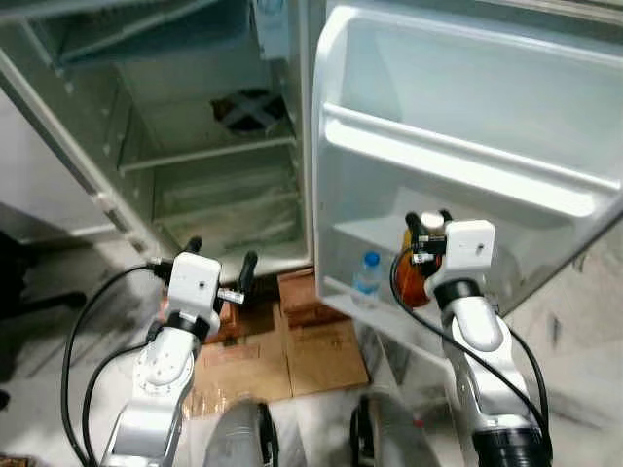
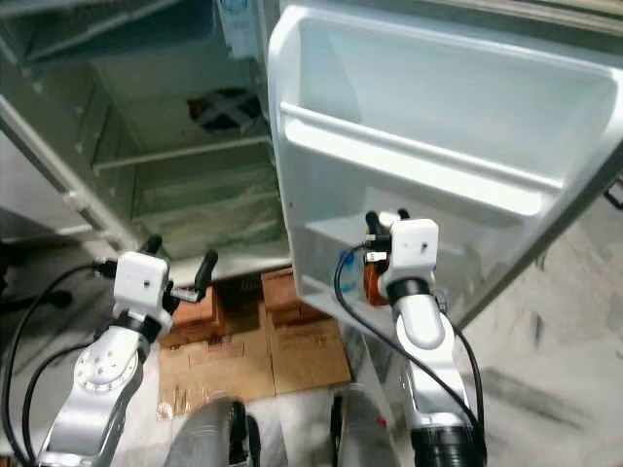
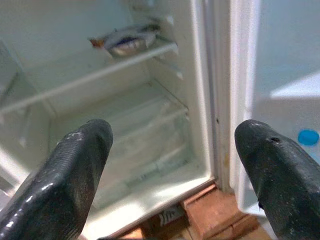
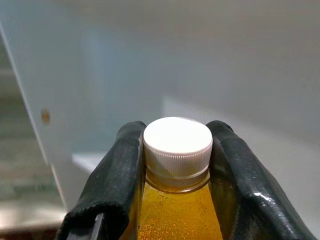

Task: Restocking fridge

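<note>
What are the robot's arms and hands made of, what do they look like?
Two silver arms built from rounded metal segments with round joints, and loose black cables looping alongside. Each wrist carries a white boxy block. The left gripper and the right gripper each have two long black fingers with a slightly textured, rubbery-looking surface.

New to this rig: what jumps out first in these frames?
The right gripper is shut on an amber bottle just under its white cap, held by the open fridge door's lower shelf, where a blue-capped water bottle already stands. The left gripper hovers open before the fridge interior, above cardboard boxes on the floor.
</note>
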Available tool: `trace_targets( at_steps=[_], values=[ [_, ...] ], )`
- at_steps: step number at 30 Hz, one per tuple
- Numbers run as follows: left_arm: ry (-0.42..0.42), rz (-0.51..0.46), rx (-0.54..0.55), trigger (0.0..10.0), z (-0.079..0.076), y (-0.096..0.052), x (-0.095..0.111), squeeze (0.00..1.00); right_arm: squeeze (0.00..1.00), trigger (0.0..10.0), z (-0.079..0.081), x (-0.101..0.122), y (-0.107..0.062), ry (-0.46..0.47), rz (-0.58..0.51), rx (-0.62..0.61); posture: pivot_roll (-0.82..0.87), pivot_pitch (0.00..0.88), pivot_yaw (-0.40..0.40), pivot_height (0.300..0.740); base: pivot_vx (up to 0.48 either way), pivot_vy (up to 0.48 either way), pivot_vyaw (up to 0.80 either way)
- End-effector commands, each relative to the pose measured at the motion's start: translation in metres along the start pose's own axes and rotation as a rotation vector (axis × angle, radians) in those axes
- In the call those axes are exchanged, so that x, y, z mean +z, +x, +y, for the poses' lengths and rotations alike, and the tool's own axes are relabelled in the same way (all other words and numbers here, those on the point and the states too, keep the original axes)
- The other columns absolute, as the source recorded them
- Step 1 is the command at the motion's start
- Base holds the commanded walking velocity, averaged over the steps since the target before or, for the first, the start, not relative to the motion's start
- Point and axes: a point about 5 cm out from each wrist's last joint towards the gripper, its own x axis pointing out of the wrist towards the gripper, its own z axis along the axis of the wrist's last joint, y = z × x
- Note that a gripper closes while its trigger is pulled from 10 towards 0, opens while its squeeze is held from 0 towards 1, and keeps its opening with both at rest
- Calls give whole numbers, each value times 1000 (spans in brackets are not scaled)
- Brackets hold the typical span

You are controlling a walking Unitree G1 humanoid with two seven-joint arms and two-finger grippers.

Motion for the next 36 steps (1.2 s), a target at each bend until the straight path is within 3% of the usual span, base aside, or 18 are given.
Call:
trace_targets(
  at_steps=[1, 8, 19, 29, 33, 36],
  values=[
    [10, 22, 8, 10000, 1, -1, -4, 0, 0, 10000, 2, 0, 2, 3, -9, 11, -44, 162, 60, 622, 0, 0, 0],
    [13, 17, 34, 10000, 3, 2, -2, 0, 0, 10000, 5, 3, 7, -5, -22, 43, -44, 165, 56, 622, 0, 0, 0],
    [26, 24, 99, 10000, 10, 8, -2, 0, 0, 10000, 18, 10, 15, -14, -69, 104, -47, 175, 49, 552, 0, 0, 0],
    [8, 0, 86, 10000, 7, 11, 1, 0, 0, 10000, 24, 21, 15, -36, -154, 151, -53, 179, 49, 552, 0, 0, 0],
    [5, -7, 84, 10000, 6, 13, 3, 0, 0, 10000, 36, 30, 15, -57, -206, 259, -56, 181, 49, 552, 64, 0, 0],
    [-1, -11, 80, 10000, 5, 13, 3, 0, 0, 10000, 42, 32, 15, -9, -210, 317, -57, 181, 48, 552, 257, 0, 0]
  ],
)
